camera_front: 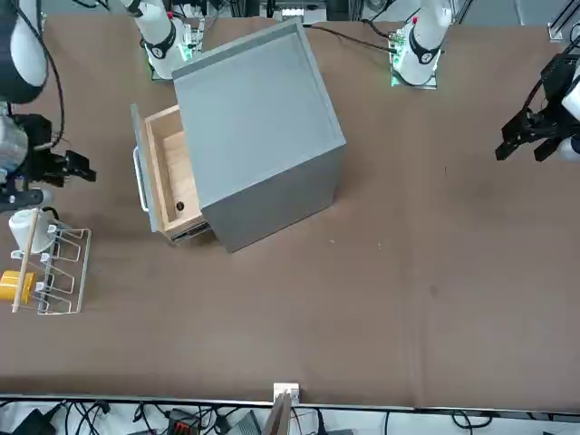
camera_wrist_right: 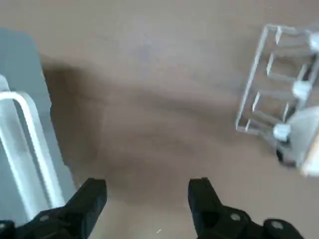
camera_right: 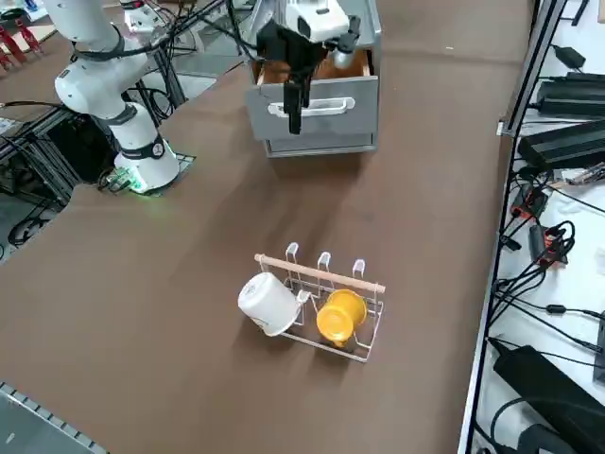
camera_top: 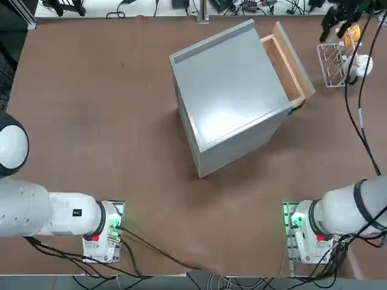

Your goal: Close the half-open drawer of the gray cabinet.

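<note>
The gray cabinet (camera_top: 230,99) (camera_front: 258,118) stands turned at an angle in the middle of the table. Its drawer (camera_top: 288,63) (camera_front: 169,177) sticks out partway, with tan wooden sides, a gray front panel and a white bar handle (camera_right: 317,108) (camera_wrist_right: 31,149). My right gripper (camera_top: 336,29) (camera_front: 80,169) (camera_right: 294,106) (camera_wrist_right: 147,194) hovers above the table a little out from the drawer front, between it and the wire rack. The black fingers (camera_wrist_right: 92,196) stand open with nothing between them and touch nothing.
A white wire rack (camera_top: 334,64) (camera_front: 56,265) (camera_right: 326,284) (camera_wrist_right: 269,94) stands on the table beyond the gripper. It carries a white cup (camera_right: 267,303), a yellow cup (camera_right: 340,315) and a wooden rod. Cables run along the table's edges.
</note>
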